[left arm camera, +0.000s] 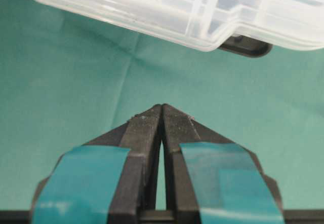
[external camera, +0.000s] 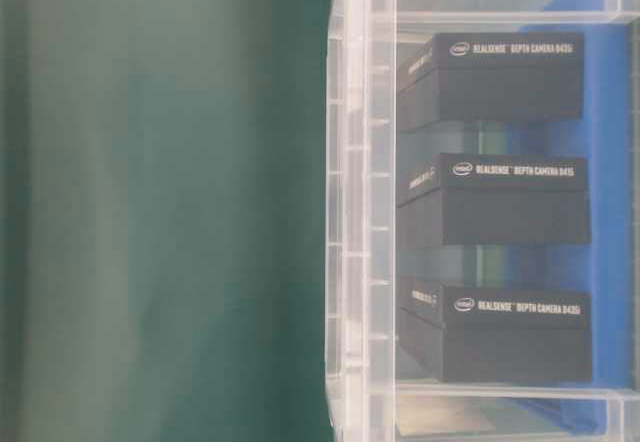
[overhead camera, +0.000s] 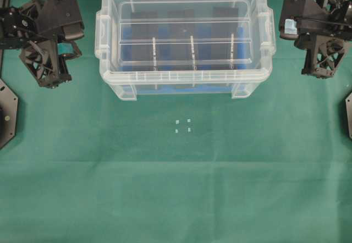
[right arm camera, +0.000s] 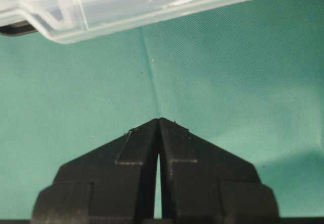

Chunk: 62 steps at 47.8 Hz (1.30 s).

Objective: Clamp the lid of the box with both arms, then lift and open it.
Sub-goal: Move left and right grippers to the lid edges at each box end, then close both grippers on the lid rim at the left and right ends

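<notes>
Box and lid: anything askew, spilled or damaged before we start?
Nothing stands out. The lid sits square on the box, three black blocks lined up inside, both grippers shut and clear of it.

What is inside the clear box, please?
Inside the box are three black blocks printed "RealSense Depth Camera", standing on a blue insert. The lid covers the top. What lies under the blocks is hidden.

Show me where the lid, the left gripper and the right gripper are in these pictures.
lid [overhead camera: 184,13]: overhead view, flat clear top panel.
left gripper [left arm camera: 162,108]: left wrist view, tip where the teal-taped fingers meet.
right gripper [right arm camera: 158,121]: right wrist view, tip of the closed black fingers.
</notes>
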Each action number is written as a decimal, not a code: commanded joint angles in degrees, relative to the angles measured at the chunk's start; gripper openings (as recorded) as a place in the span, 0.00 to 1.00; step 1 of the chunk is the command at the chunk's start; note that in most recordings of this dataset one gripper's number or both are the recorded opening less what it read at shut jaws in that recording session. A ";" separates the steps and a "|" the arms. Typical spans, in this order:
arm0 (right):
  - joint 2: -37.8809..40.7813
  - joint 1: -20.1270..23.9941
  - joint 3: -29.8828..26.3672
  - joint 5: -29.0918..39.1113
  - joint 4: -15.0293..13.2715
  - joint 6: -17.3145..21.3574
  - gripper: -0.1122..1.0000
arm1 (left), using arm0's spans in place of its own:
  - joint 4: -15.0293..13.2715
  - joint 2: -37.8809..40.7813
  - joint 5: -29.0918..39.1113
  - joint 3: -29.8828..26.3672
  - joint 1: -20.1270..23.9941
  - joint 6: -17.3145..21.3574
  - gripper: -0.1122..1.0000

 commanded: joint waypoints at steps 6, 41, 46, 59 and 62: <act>-0.26 -0.18 -0.70 -0.44 -0.44 -4.75 0.10 | 0.18 0.62 1.49 -1.93 0.26 4.83 0.11; -0.26 -0.18 -0.79 0.09 -0.35 -11.69 0.10 | 0.18 1.76 5.45 -4.22 2.37 11.69 0.11; 0.00 -0.18 -0.97 -0.09 -0.18 -11.69 0.10 | 0.18 2.02 5.36 -4.57 2.37 11.69 0.11; 2.29 -0.18 -2.46 -1.67 -0.09 -11.78 0.10 | 0.18 6.86 5.10 -8.09 2.37 14.24 0.11; 3.08 -0.18 -2.99 -2.55 -0.09 -11.69 0.10 | 0.09 8.09 5.10 -9.05 2.46 14.77 0.11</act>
